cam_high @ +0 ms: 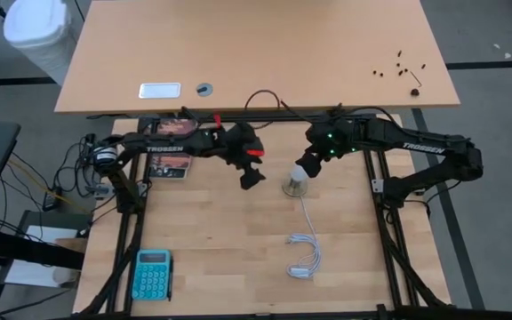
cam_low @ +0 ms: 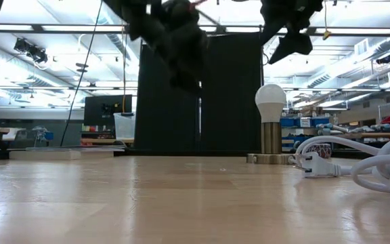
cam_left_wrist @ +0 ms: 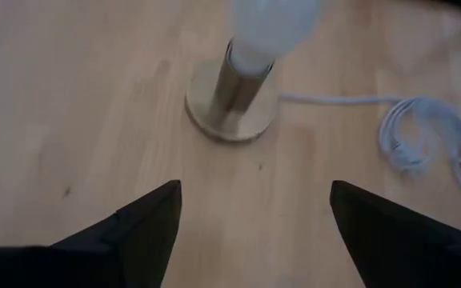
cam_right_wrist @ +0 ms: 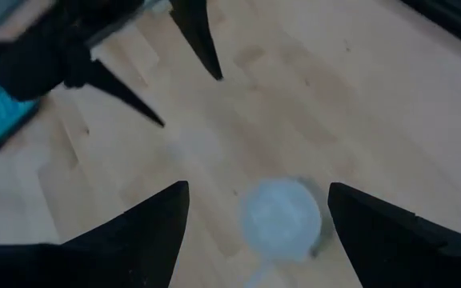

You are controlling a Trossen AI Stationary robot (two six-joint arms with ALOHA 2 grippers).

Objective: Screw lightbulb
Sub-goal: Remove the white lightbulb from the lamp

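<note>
The white lightbulb (cam_low: 271, 102) stands upright, its base in the brass socket tube (cam_low: 271, 137) on a round disc (cam_low: 271, 159) on the table; it also shows in the high view (cam_high: 306, 166), the left wrist view (cam_left_wrist: 272, 26) and the right wrist view (cam_right_wrist: 281, 216). My left gripper (cam_left_wrist: 254, 210) is open and empty, raised to the left of the bulb (cam_high: 252, 176). My right gripper (cam_right_wrist: 258, 212) is open and empty above the bulb, its fingers clear of it (cam_low: 291, 42).
A white cable (cam_high: 304, 253) with a plug (cam_low: 317, 165) runs from the socket toward the near edge. A blue calculator (cam_high: 152, 274) lies at the near left. A card (cam_high: 169, 165) lies under the left arm.
</note>
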